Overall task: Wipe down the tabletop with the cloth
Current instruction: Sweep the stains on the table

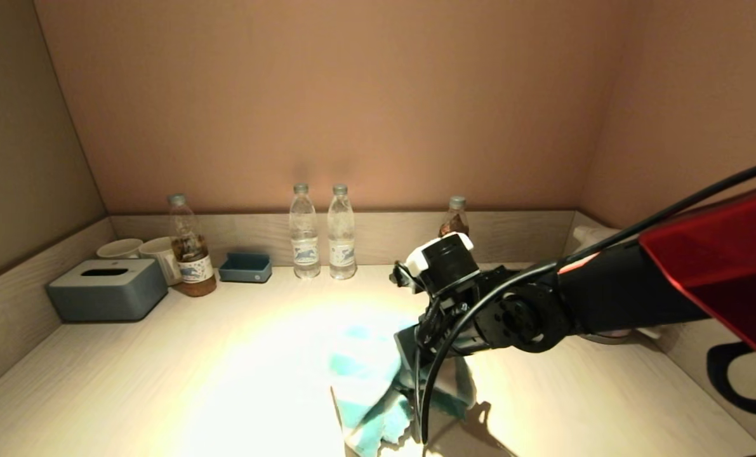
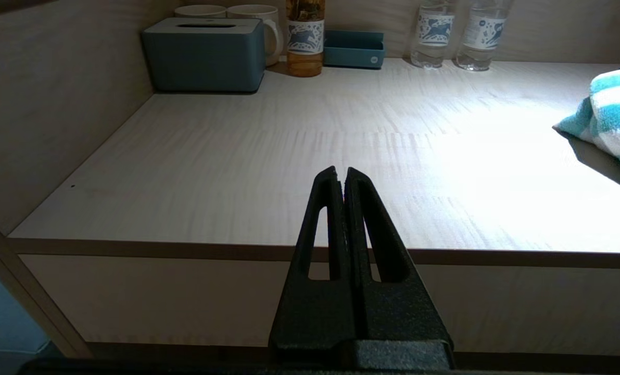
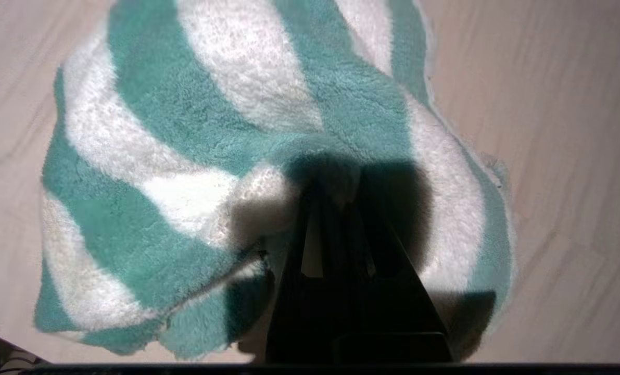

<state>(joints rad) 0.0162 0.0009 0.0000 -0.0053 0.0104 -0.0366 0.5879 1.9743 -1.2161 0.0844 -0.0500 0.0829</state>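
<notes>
No text can be read (bottle labels (image 2: 305, 36) show only blurred blue figures).

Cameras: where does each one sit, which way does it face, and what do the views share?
Head: high, looking down at the tabletop; right arm shows.
Left wrist: before the counter's front edge, facing in; shut left gripper.
Right wrist: straight down; right gripper pinching the cloth.
All three show the cloth.

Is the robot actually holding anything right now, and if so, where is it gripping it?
Yes. The right end effector is shut on the cloth, pinching a bunched fold near its middle, above the tabletop. The left end effector is shut and holds nothing.
</notes>
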